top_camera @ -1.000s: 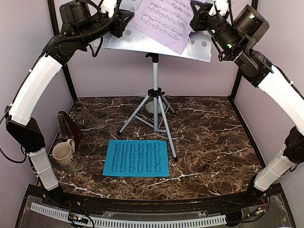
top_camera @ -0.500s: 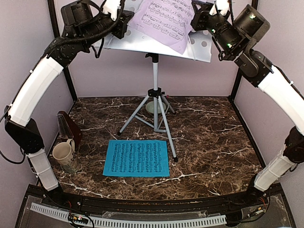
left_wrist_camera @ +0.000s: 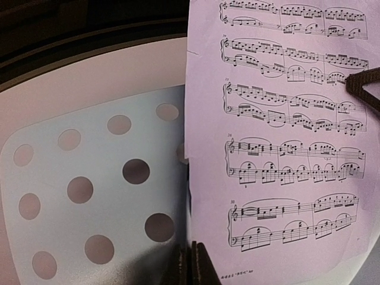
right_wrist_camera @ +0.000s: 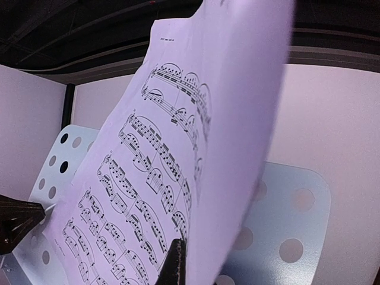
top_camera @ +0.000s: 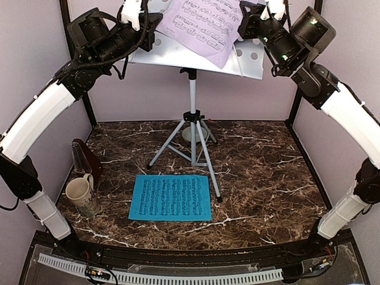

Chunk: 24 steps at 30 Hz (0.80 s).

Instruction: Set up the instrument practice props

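Observation:
The silver tripod music stand point(top_camera: 192, 98) stands at the back middle, its perforated grey tray point(top_camera: 157, 54) high up. The lilac sheet point(top_camera: 205, 27) lies tilted against the tray. My left gripper point(top_camera: 151, 24) is shut on its left edge; the fingers point(left_wrist_camera: 199, 267) pinch it at the bottom of the left wrist view, beside the tray point(left_wrist_camera: 89, 196). My right gripper point(top_camera: 246, 15) is shut on the sheet's other side point(right_wrist_camera: 136, 178), which bends over the finger point(right_wrist_camera: 176, 261). The bright-blue sheet point(top_camera: 171, 197) lies flat on the table in front of the tripod. The dark-brown metronome point(top_camera: 81, 157) stands at the left.
A cream mug point(top_camera: 78, 193) stands in front of the metronome at the left edge. A small pale-green bowl point(top_camera: 189, 134) sits behind the tripod legs. Black frame posts and lilac walls close in the marble table point(top_camera: 267, 178) at the back and both sides.
My left arm has swung a little left and its wrist has turned, its gripper now shut on the lilac sheet. The sheet has shifted slightly down and left on the tray. The right arm has barely moved.

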Available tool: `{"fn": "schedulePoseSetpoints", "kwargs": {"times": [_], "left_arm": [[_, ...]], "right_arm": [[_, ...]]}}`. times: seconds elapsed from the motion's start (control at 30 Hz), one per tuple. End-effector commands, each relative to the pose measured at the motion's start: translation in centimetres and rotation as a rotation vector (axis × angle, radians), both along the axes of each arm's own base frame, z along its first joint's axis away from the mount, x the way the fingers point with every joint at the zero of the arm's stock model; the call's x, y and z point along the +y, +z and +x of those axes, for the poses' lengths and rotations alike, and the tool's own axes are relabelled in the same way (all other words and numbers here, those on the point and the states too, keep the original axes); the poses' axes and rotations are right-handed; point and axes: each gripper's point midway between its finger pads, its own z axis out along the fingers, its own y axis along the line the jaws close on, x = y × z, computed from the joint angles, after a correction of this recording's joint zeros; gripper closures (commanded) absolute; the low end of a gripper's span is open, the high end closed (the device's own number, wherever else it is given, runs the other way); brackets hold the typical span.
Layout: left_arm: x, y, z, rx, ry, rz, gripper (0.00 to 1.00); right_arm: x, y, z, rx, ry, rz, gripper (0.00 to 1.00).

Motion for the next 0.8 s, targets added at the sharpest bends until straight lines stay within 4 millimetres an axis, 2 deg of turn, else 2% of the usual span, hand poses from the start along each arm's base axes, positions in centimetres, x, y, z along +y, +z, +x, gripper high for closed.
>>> {"fn": "schedulePoseSetpoints", "kwargs": {"times": [0.0, 0.4, 0.77], "left_arm": [[3.4, 5.0, -3.4, -0.13, -0.001, -0.166, 1.0], [4.6, 5.3, -3.9, -0.186, 0.028, -0.257, 1.0], [3.7, 5.0, -5.1, -0.242, -0.044, -0.228, 1.0]], "right_arm": [[-1.0, 1.4, -0.1, -0.026, -0.027, 0.042, 1.0], [-1.6, 1.4, -0.4, -0.024, -0.03, 0.059, 1.0], [0.3, 1.8, 0.3, -0.035, 0.008, 0.045, 1.0]]}}
